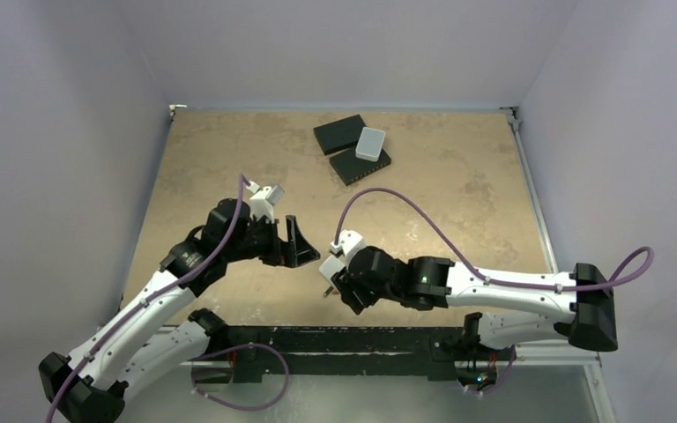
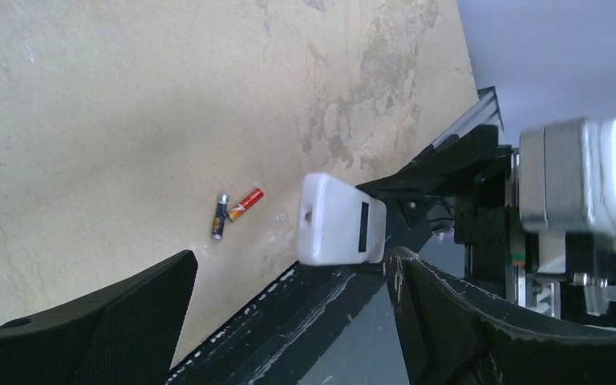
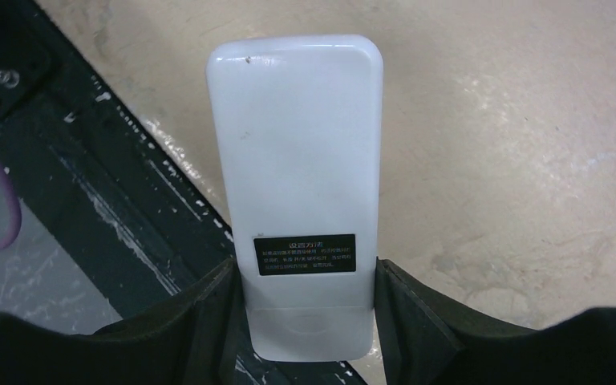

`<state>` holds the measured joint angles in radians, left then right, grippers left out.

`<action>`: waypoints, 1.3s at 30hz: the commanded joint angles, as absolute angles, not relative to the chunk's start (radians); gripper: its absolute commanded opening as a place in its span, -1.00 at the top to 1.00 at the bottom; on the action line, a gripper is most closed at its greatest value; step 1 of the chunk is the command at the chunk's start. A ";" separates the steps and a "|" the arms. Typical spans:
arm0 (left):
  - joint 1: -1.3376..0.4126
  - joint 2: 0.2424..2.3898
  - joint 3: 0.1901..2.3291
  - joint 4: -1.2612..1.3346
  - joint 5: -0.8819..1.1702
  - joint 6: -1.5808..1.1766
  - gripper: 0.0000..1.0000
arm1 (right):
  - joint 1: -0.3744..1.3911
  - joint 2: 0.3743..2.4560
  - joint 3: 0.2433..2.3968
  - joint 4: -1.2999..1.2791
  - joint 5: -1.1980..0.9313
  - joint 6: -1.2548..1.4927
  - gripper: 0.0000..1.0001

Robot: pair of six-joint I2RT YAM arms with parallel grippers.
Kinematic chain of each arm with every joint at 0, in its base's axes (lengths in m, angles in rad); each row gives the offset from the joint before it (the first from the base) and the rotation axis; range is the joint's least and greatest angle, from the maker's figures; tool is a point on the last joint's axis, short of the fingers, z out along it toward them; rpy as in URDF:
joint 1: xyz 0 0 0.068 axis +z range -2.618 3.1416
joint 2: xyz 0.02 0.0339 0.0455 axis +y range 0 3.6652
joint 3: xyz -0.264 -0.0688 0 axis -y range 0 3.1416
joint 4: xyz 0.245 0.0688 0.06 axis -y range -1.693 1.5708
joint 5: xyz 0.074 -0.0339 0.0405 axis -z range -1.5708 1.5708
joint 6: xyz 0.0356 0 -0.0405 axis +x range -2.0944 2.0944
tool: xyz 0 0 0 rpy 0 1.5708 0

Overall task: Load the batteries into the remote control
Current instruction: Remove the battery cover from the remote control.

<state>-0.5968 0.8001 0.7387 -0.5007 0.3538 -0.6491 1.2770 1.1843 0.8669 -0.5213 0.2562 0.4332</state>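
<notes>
I am clamping my right gripper (image 3: 305, 285) on the remote control (image 3: 295, 144), back side up, above the table (image 1: 458, 194) edge. Its cover looks closed, so opening it probably comes next. My left gripper (image 2: 290, 265) is hanging empty beside it, jaws apart. The dark battery (image 2: 220, 217) and red-orange battery (image 2: 246, 204) are lying just beyond. A pale grey box (image 1: 370, 143) and black flat boxes (image 1: 339, 134) are sitting far off, blocking nothing.

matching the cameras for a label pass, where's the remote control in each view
Top external: cannot be made out, low centre under the end of the right arm.
Left wrist: remote control right of centre, above the dark rail.
Right wrist: centre, back showing, gripped between the right arm's fingers.
Shared landmark: the dark rail along the near edge of the table.
</notes>
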 commanded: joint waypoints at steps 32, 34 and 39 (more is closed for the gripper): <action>-0.594 0.613 0.636 -0.455 0.744 -0.890 -0.14 | 1.414 1.119 1.026 -0.440 0.230 -0.043 1.00; -0.595 0.609 0.637 -0.460 0.750 -0.893 -0.09 | 1.416 1.122 1.030 -0.448 0.228 -0.047 1.00; -0.595 0.609 0.640 -0.458 0.748 -0.898 0.05 | 1.427 1.135 1.032 -0.461 0.226 -0.051 1.00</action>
